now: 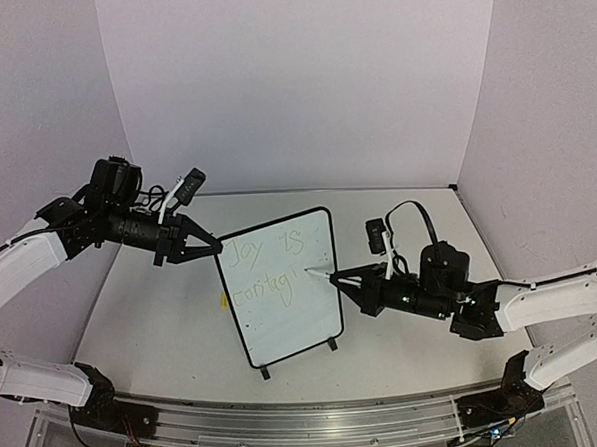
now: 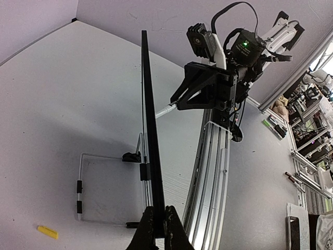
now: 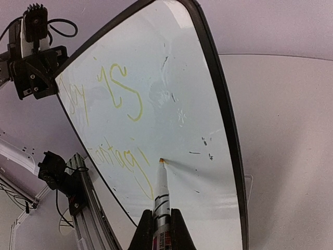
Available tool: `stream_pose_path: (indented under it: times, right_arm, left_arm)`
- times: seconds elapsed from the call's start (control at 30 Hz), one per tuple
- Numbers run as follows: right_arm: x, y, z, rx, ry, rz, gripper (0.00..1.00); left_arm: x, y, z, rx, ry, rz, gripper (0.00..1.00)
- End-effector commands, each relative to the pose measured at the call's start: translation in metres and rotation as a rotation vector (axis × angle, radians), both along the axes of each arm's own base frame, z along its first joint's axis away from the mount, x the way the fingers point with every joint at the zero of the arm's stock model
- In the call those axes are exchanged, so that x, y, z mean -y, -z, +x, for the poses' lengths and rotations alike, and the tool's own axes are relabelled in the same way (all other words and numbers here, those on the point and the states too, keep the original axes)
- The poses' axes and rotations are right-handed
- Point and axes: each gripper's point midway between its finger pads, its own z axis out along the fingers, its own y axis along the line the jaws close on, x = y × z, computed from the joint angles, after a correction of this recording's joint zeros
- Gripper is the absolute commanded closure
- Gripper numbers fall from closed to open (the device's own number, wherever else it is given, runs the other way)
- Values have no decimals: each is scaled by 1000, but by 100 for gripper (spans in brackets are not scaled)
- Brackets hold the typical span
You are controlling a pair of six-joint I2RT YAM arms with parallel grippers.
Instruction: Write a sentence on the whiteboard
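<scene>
The whiteboard (image 1: 296, 319) stands upright on its black feet at mid-table. The sentence (image 1: 267, 288) shows in faint yellow-green as "Joy is" over a partial second line reading about "contagi". My left gripper (image 1: 212, 246) is shut on the board's upper left edge. In the left wrist view (image 2: 158, 217) the jaws pinch the black frame (image 2: 151, 130), seen edge-on. My right gripper (image 1: 348, 282) is shut on the yellow-and-white marker (image 1: 321, 275). In the right wrist view the marker (image 3: 162, 190) has its tip touching the board (image 3: 177, 62) just right of the last stroke of the writing (image 3: 117, 156).
A small yellow cap (image 1: 223, 301) lies on the table left of the board, also in the left wrist view (image 2: 47, 232). The board's wire stand (image 2: 79, 188) rests behind it. Purple walls close in the back and sides. An aluminium rail (image 1: 289, 424) runs along the near edge.
</scene>
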Motion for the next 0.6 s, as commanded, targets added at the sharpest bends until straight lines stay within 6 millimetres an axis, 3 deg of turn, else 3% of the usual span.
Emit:
stream_pose_path:
  times: [0.0,0.27,0.57]
  right_arm:
    - [-5,-30,10,64,21,63,100]
    - [-13,-10,6,2,-21,42,100]
    - [1,6,-1,-51,0,37,100]
  left_arm:
    - [0,5,-5,-22,13,10,100]
    - [0,5,-6,-22,14,10,100]
    - [0,4,-6,-23,16,8,100]
